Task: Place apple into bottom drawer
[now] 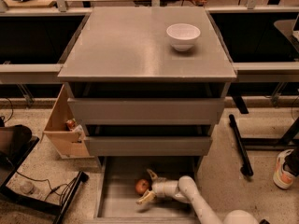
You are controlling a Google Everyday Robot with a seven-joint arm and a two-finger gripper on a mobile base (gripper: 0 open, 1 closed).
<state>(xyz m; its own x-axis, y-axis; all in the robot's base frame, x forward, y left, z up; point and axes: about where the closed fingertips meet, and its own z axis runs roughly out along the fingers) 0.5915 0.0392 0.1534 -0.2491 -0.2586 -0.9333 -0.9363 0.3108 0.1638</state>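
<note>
Resting place: the apple (142, 186) lies on the grey floor of the bottom drawer (117, 202), near the middle, a little toward the left edge.
Handling: judged light, firm and smooth-skinned, it is likely to roll on the flat floor and to bruise if dropped; the round sides at its widest part offer the best hold.
Claw: the gripper (144, 186) reaches in from the drawer's right front corner, its two fingers spread wide on either side of the apple and seemingly clear of it.
Drawer contents: only the apple shows inside the pulled-out tray.
Upper drawers: both are pushed in, their contents hidden.
White bowl (183, 35): stands near the right rear corner of the cabinet top (131, 50), showing only white inside.
Wooden box (60, 134): beside the cabinet's left edge, holding small items too unclear to name.
</note>
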